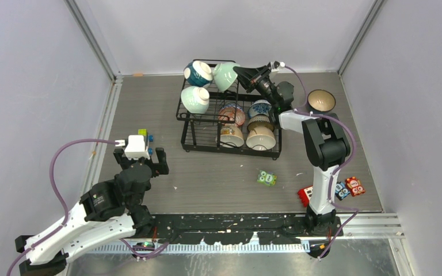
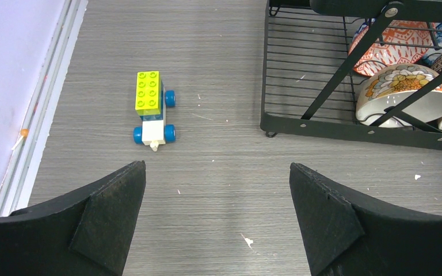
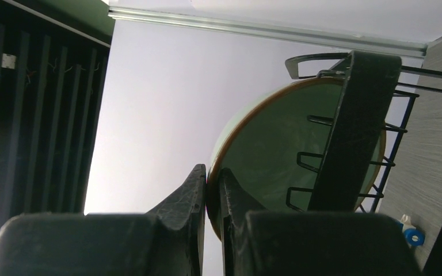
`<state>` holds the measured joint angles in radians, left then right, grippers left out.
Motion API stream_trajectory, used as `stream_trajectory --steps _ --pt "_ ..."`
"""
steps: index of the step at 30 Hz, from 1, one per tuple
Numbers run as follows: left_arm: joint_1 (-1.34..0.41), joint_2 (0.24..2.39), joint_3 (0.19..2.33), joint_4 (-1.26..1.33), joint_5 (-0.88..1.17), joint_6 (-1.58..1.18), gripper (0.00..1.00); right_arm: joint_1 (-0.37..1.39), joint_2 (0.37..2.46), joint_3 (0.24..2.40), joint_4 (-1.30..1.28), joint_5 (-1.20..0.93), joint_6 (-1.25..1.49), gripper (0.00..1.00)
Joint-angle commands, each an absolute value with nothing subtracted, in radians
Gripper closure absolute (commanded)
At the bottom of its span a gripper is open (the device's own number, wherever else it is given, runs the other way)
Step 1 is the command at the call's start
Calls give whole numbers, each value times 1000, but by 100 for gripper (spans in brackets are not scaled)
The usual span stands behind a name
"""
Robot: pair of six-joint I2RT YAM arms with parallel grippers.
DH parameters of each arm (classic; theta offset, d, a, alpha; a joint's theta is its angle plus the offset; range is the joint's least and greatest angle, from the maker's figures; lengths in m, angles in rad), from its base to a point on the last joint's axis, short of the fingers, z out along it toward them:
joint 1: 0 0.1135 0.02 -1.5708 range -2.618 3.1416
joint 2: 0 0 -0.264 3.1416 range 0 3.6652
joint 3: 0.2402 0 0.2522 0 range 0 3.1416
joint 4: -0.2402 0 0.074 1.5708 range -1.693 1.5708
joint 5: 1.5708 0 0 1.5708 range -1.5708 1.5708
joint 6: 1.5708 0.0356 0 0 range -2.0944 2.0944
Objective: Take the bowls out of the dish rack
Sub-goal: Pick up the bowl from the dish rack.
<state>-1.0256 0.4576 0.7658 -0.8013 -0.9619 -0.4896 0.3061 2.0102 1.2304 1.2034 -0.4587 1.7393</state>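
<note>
- One brown bowl (image 1: 321,100) sits out, far right of the dish rack (image 1: 230,152); seven or so, I think, are still racked.
- The right gripper (image 3: 210,172) pinches the mint bowl (image 3: 265,149) by its rim at the rack's far top; the left gripper (image 2: 217,168) gapes wide, holding nothing.

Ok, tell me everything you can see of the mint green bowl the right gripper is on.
The mint green bowl is small, round and glossy, ceramic by the look of it, with a thin brown edge on its rim. It lies tipped on its side at the back right of the upper basket of the dish rack, next to a dark teal bowl. The right gripper is shut on its rim, pinching it from both sides. No chips show.
</note>
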Motion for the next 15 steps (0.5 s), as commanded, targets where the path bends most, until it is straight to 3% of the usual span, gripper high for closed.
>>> stream_trajectory --steps 1,15 --pt "-1026 450 769 -778 -996 -498 4 296 1988 1310 1370 -418 1776 99" --pt "-1026 441 769 -781 -995 -500 4 298 1999 1340 1407 -399 1812 99"
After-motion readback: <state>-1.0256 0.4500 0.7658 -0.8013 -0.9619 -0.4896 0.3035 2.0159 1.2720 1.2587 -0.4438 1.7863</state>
